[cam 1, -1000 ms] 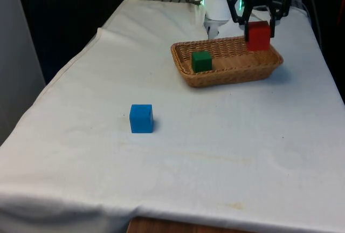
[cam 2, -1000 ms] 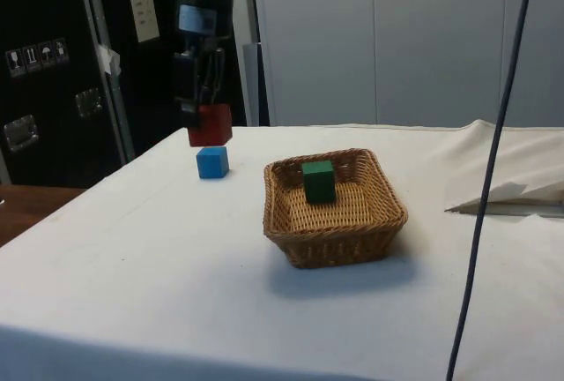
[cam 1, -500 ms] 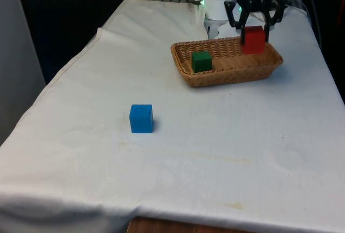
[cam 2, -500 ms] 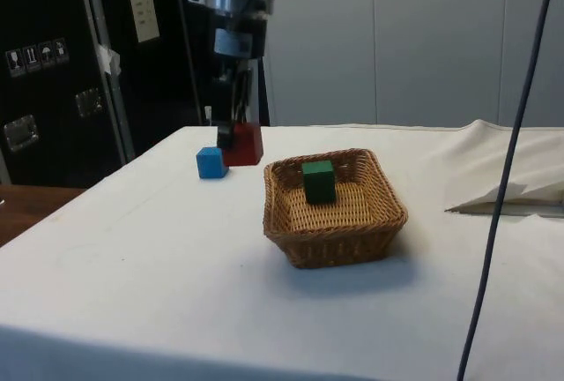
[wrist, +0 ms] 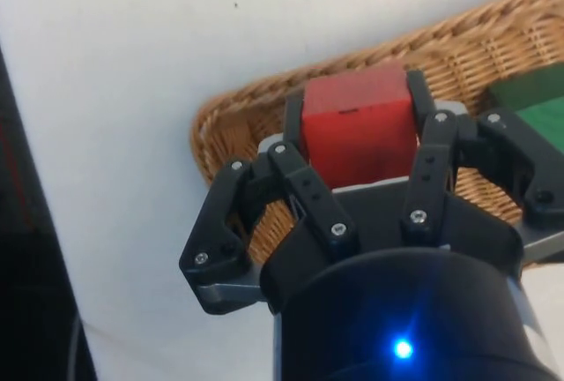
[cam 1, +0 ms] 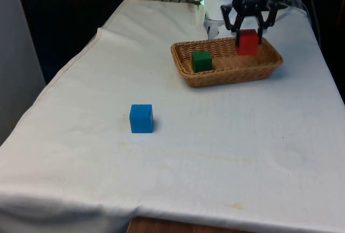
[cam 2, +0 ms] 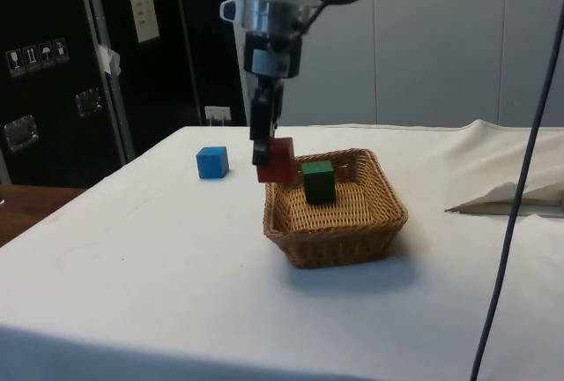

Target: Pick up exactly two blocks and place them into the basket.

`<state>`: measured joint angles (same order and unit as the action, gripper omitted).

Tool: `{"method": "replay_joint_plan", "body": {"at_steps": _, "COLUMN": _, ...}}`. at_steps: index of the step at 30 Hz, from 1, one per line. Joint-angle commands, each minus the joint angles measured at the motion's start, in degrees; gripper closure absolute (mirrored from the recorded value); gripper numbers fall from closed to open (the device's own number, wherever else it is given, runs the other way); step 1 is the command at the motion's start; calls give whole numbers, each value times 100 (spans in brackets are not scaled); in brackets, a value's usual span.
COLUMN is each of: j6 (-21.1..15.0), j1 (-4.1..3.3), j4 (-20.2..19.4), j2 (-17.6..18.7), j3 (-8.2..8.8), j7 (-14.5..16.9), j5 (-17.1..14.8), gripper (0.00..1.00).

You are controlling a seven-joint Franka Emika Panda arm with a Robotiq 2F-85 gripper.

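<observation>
My gripper (cam 1: 248,38) (cam 2: 271,159) (wrist: 355,125) is shut on a red block (cam 1: 248,42) (cam 2: 278,160) (wrist: 359,123), holding it in the air over the wicker basket (cam 1: 232,73) (cam 2: 339,240) (wrist: 238,125), above the end on the front view's right. A green block (cam 1: 201,61) (cam 2: 318,181) (wrist: 538,108) lies inside the basket at its other end. A blue block (cam 1: 141,118) (cam 2: 212,161) sits on the white cloth, well away from the basket on the front view's left.
The basket stands near the table's far end, close to the robot's base (cam 1: 218,6). A fold of white cloth (cam 2: 511,191) lies to the right of the basket in the side view.
The gripper has carried the red block sideways towards the front view's left and brought it from beside the basket to over its inside.
</observation>
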<state>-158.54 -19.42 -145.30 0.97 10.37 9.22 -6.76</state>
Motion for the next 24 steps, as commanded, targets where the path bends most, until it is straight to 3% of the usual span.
{"method": "replay_joint_plan", "body": {"at_steps": 1, "j6": -149, "j1": 17, "j4": -120, "j2": -17, "j3": 34, "j7": -155, "j5": 229, "gripper": 99}}
{"method": "replay_joint_plan", "body": {"at_steps": 5, "j6": -390, "j1": 29, "j4": -407, "j2": -69, "j3": 23, "j7": -143, "j5": 281, "gripper": 99}}
{"method": "replay_joint_plan", "body": {"at_steps": 6, "j6": -281, "j1": 0, "j4": -350, "j2": -74, "j3": -6, "j7": 0, "j5": 63, "gripper": 99}}
{"method": "replay_joint_plan", "body": {"at_steps": 7, "j6": -435, "j1": 29, "j4": -458, "j2": -74, "j3": 23, "j7": -138, "j5": 286, "gripper": 99}}
{"method": "replay_joint_plan", "body": {"at_steps": 14, "j6": -865, "j1": 11, "j4": -819, "j2": 40, "j3": 0, "j7": -52, "j5": 201, "gripper": 99}}
{"method": "replay_joint_plan", "body": {"at_steps": 15, "j6": -739, "j1": 0, "j4": -819, "j2": -29, "j3": -17, "j7": 29, "j5": 86, "gripper": 99}}
{"method": "replay_joint_plan", "body": {"at_steps": 24, "j6": -1318, "j1": -6, "j4": -911, "j2": 516, "j3": -80, "j7": 11, "j5": 52, "gripper": 99}}
